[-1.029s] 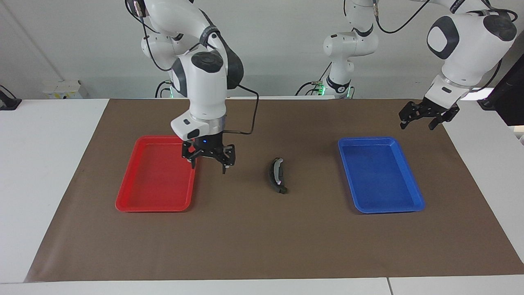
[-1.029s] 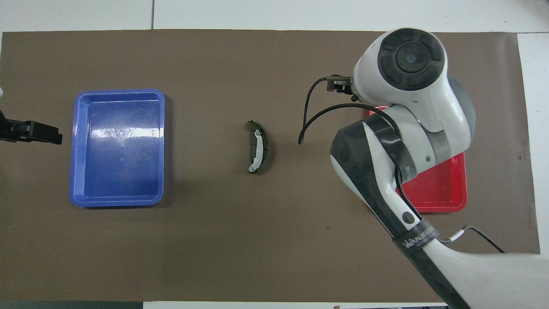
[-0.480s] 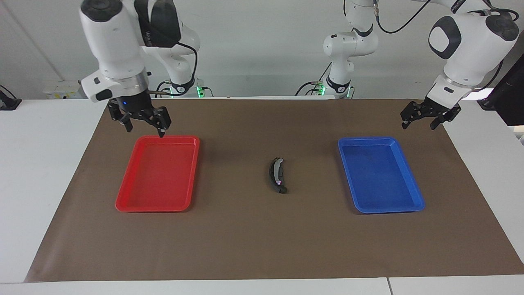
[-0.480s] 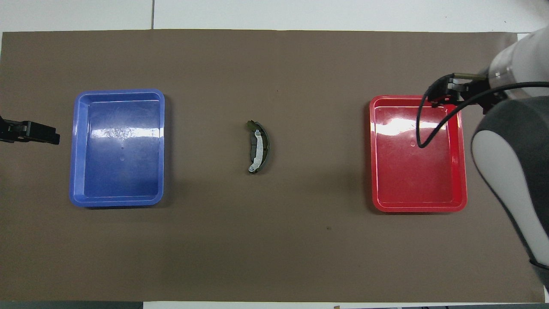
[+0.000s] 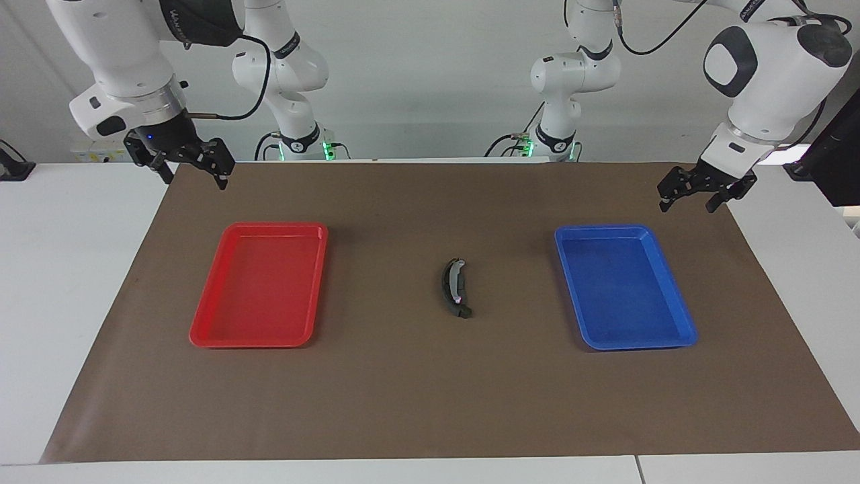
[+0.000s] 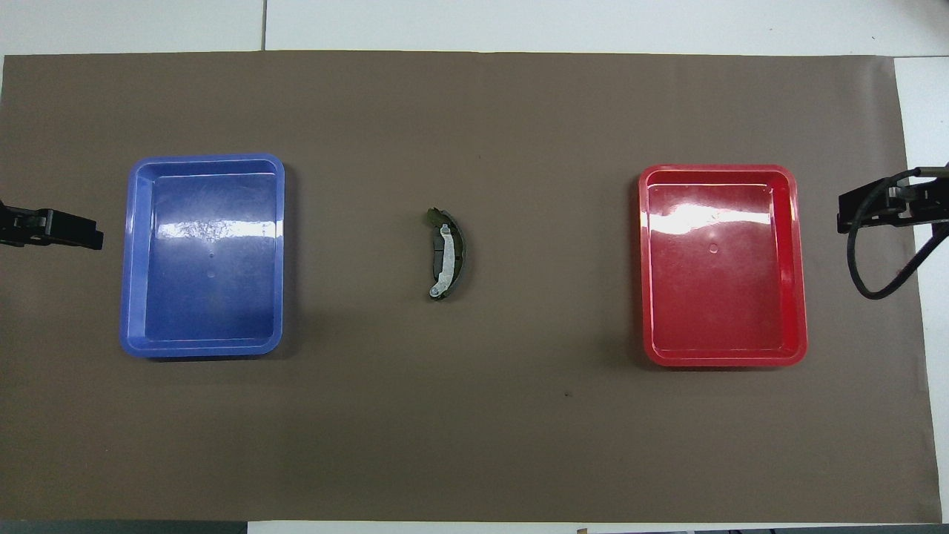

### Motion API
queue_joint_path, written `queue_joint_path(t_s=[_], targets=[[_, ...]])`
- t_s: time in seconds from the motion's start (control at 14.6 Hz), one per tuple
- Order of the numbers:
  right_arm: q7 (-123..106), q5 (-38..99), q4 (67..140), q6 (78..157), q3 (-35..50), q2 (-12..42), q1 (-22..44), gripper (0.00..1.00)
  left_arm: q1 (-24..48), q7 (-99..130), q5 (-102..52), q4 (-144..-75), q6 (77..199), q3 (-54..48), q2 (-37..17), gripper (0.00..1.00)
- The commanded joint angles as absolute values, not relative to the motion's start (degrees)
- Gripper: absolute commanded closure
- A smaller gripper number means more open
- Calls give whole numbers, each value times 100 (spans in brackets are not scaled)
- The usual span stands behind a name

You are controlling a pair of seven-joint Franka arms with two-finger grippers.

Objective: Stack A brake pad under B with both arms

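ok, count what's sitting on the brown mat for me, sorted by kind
Trays: 2, a red tray and a blue tray
Brake parts: 1 stack visible midway between the trays; a short pad under the curved piece cannot be told apart
Total: 3

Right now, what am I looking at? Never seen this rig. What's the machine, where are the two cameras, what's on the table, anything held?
Two white robot arms stand at one table, each ending in a black two-finger gripper. One camera faces them from across the table; the other looks steeply down from above their end, so the sides swap between the pictures.

On the brown mat lie a red tray, a blue tray and, between them, the stacked brake pieces: the curved piece B with its light strip on top; the short pad beneath cannot be made out.

Nothing is held. The right gripper hangs open over the mat's edge by the red tray's end. The left gripper hangs open by the blue tray's end.
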State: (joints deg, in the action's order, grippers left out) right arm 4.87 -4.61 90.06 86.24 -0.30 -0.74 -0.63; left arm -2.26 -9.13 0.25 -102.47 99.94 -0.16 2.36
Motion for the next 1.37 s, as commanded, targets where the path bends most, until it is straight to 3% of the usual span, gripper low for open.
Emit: queue_joint_path(t_s=[0.0,0.62,1.17,1.3], targets=[[325,-343,9367,8403,44,-394,-359,0,-299,-879,-35,-10169,9905,-62,220,0],[395,-316,9483,8736,79,-466,-404,0,-299,-879,-35,-10169,9905,-62,220,0],[422,-325,9404,8736,-359,-448,175,0,-299,-879,-35,-10169,9905,-62,220,0],[413,-325,9404,8728,-325,-448,71,0,-299,-879,-35,-10169,9905,-62,220,0]])
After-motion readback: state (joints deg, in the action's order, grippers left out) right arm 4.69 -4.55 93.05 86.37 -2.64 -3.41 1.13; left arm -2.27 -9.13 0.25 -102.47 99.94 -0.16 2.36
